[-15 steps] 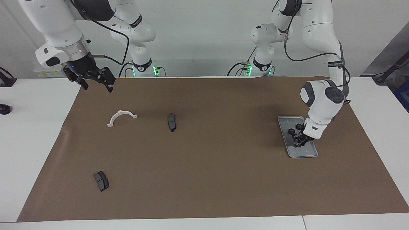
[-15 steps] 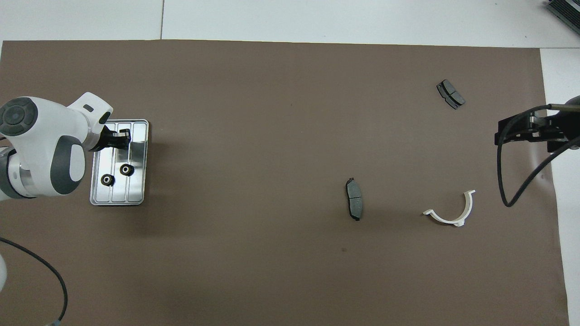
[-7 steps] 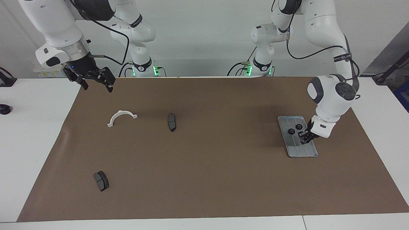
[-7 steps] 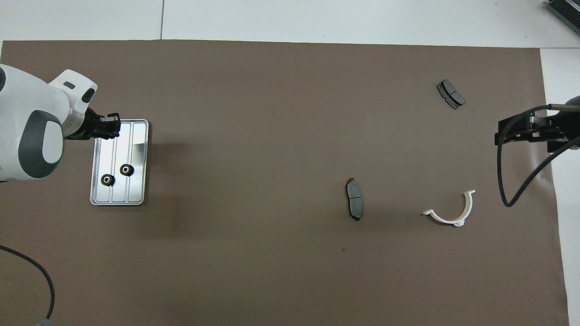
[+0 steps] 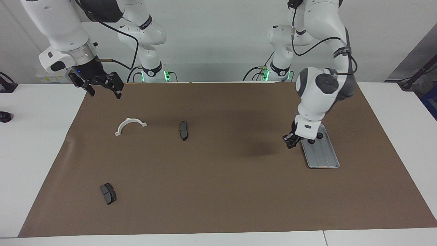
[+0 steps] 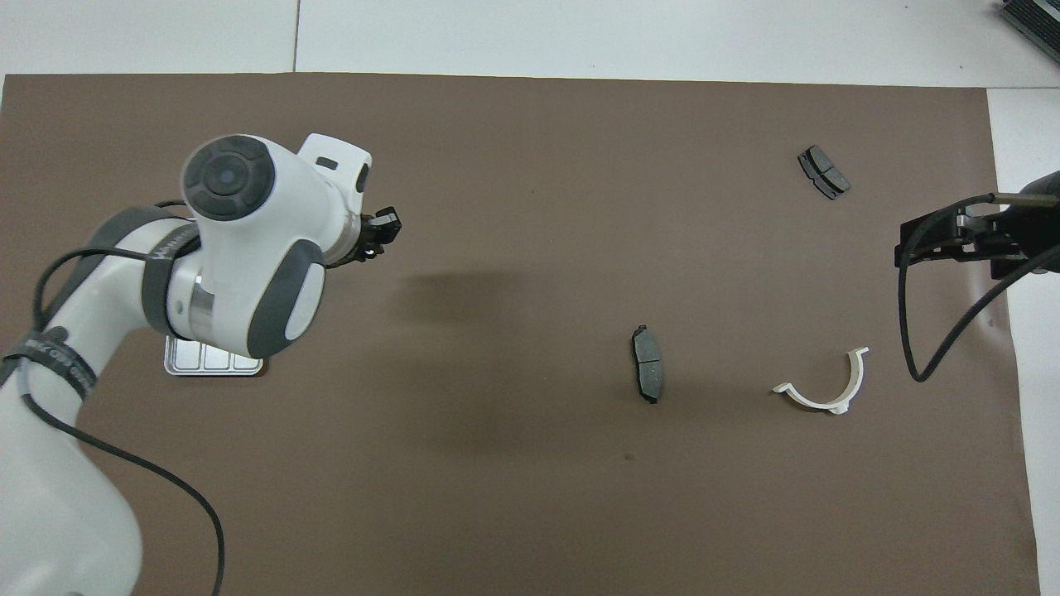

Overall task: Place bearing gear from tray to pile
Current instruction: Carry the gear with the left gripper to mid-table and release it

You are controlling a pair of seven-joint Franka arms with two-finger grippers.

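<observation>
A brown mat [image 5: 218, 191] covers the white table [image 5: 37, 153]; left gripper [image 5: 289, 140] closed on a black gear over it, right gripper [image 5: 102, 89] spread.

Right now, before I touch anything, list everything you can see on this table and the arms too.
table: one, white, under everything
mat: one, brown, covering most of the table
tray: one, silver-grey, on the mat toward the left arm's end
gears: two, black, on the tray's end nearer the robots, partly hidden by the left arm
brake pads: two, dark grey, one mid-mat, one farther from the robots toward the right arm's end
half-ring: one, white, beside the mid-mat pad, toward the right arm's end
left hand: holding a black gear, over the mat beside the tray
right hand: open, waiting over the mat's edge
</observation>
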